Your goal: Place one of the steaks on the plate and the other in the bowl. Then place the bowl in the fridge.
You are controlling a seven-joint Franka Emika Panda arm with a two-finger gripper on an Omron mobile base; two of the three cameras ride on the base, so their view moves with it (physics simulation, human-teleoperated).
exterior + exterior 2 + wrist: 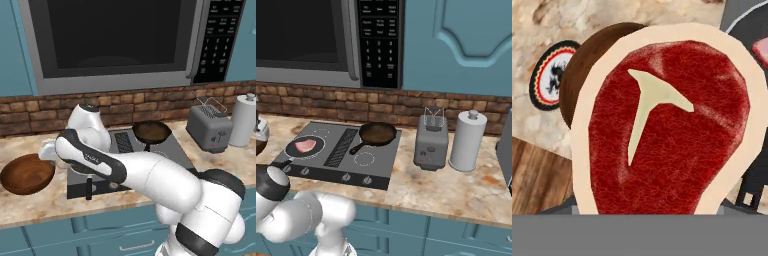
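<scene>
Marble bench (45,202) carries my bowl (27,173) at nine o'clock of the stove (336,155). My claw grips the red steak (667,130) above it; plate (549,75) at ten o'clock.

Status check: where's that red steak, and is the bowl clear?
Jaws closed on red steak, carried above wooden bowl. Bowl empty. Pink steak in pan on stove. Nothing in the way.
</scene>
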